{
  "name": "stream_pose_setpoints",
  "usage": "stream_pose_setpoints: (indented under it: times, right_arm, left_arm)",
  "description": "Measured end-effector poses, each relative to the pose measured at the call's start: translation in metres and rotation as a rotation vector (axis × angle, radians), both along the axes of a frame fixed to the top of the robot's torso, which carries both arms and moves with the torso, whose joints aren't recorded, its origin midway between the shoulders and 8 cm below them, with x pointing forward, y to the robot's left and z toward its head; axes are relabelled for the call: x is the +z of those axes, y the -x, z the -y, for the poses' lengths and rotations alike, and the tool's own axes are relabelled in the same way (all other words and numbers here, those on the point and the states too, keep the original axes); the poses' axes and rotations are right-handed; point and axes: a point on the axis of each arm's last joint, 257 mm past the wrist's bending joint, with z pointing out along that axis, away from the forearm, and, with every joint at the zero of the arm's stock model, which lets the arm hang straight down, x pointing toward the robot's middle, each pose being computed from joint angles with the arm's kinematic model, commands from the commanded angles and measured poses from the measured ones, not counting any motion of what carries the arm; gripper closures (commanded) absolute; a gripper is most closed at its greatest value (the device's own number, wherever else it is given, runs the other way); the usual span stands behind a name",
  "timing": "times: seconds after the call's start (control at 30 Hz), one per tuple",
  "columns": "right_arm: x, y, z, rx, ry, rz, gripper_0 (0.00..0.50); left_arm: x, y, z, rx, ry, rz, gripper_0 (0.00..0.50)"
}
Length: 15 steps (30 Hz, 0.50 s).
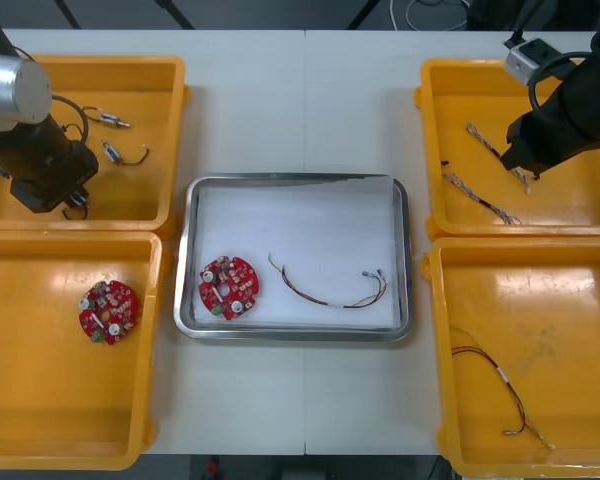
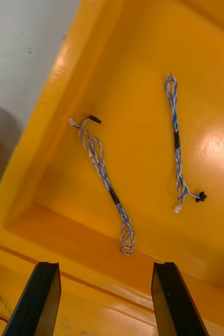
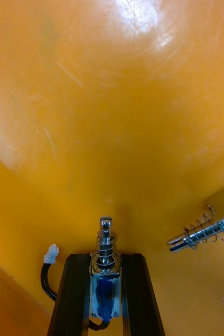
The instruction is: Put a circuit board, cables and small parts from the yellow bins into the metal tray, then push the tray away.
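Note:
My left gripper (image 1: 65,197) is low in the far left yellow bin (image 1: 150,75). In the left wrist view its fingers (image 3: 72,294) are shut on a small metal part (image 3: 105,273) with a spring and a blue body, close to the bin floor. My right gripper (image 1: 525,172) hangs open over the far right yellow bin (image 1: 430,150). Past its fingers (image 2: 41,299) lie two twisted blue and white cables (image 2: 105,181) (image 2: 177,144). The metal tray (image 1: 400,250) holds a round red circuit board (image 1: 228,288) and a red and yellow cable (image 1: 330,287).
Two more small metal parts (image 1: 110,119) (image 1: 120,153) lie in the far left bin; one (image 3: 203,233) lies beside my left fingers. A black cable with a white plug (image 3: 51,254) trails from the held part. The near left bin holds another circuit board (image 1: 108,310), the near right bin a cable (image 1: 500,385).

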Motion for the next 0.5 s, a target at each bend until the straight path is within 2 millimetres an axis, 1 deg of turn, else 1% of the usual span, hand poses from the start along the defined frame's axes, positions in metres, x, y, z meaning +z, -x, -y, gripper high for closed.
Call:
stream_pose_setpoints:
  times: [0.13, 0.27, 0.4, 0.5]
  right_arm:
    - [-0.008, -0.009, 0.019, -0.072, 0.002, -0.049, 0.000]
    - [-0.011, -0.017, 0.032, -0.126, 0.001, -0.096, 0.000]
    - [-0.011, -0.025, 0.039, -0.151, -0.001, -0.119, 0.000]
    - [-0.008, -0.038, 0.043, -0.118, 0.024, -0.091, 0.000]
  left_arm:
    - [0.002, -0.001, 0.001, -0.001, 0.001, 0.005, 0.500]
    - [0.008, 0.004, 0.003, -0.004, 0.003, -0.013, 0.500]
    - [0.025, 0.009, 0.011, -0.022, 0.000, -0.025, 0.500]
    - [0.041, 0.012, 0.021, -0.048, 0.004, -0.023, 0.500]
